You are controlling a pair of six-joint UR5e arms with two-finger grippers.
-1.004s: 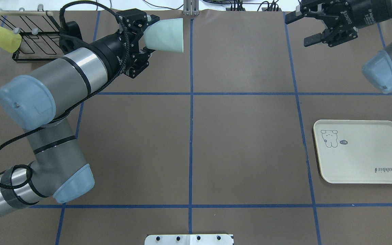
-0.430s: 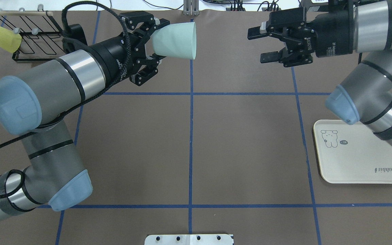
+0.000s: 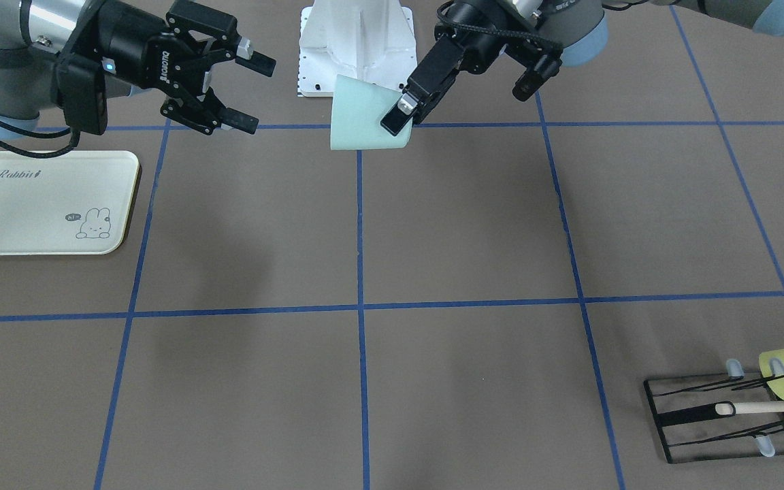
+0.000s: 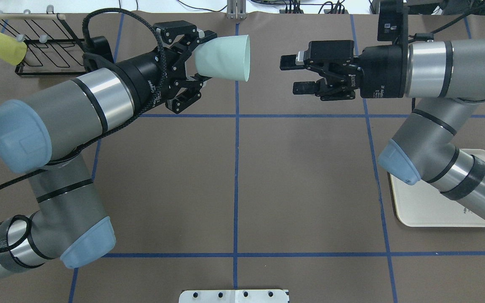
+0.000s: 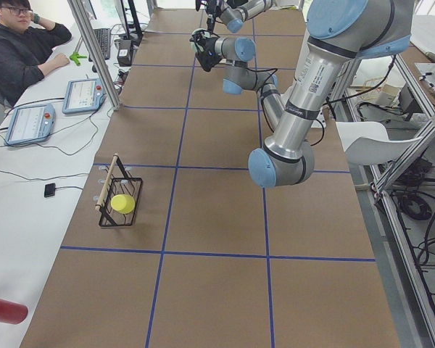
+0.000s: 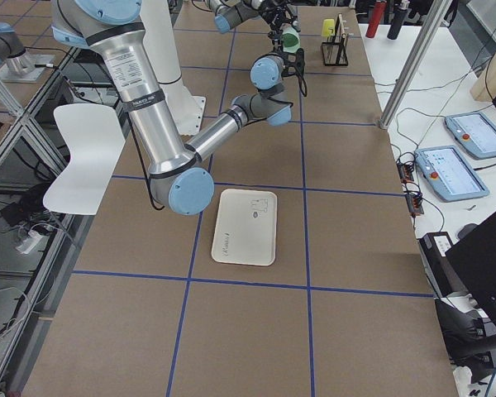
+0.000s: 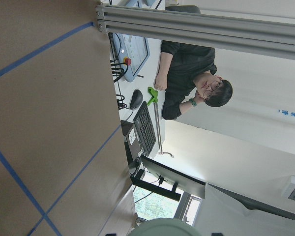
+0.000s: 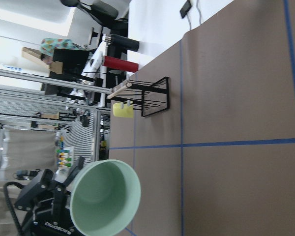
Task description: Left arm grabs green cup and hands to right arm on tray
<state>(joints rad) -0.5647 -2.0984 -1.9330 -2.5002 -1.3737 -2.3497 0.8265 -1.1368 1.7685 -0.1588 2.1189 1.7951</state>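
Note:
My left gripper (image 4: 198, 59) is shut on the base end of the pale green cup (image 4: 225, 57). It holds the cup on its side in the air over the far middle of the table, the open mouth turned towards my right gripper (image 4: 294, 75). The right gripper is open and empty, level with the cup and a short gap from its rim. The right wrist view looks straight into the cup's mouth (image 8: 105, 196). From the front, the cup (image 3: 361, 116) hangs between both grippers. The cream tray (image 4: 436, 210) lies at the near right, partly under my right arm.
A yellow-green cup (image 4: 2, 46) hangs on the black wire rack (image 4: 44, 46) at the far left corner. A white base plate (image 4: 234, 296) sits at the near edge. An operator (image 5: 22, 51) sits beyond the table's far side.
My left gripper carried the cup a little to the right. My right arm swung in to the left towards the cup's mouth and now covers part of the tray.

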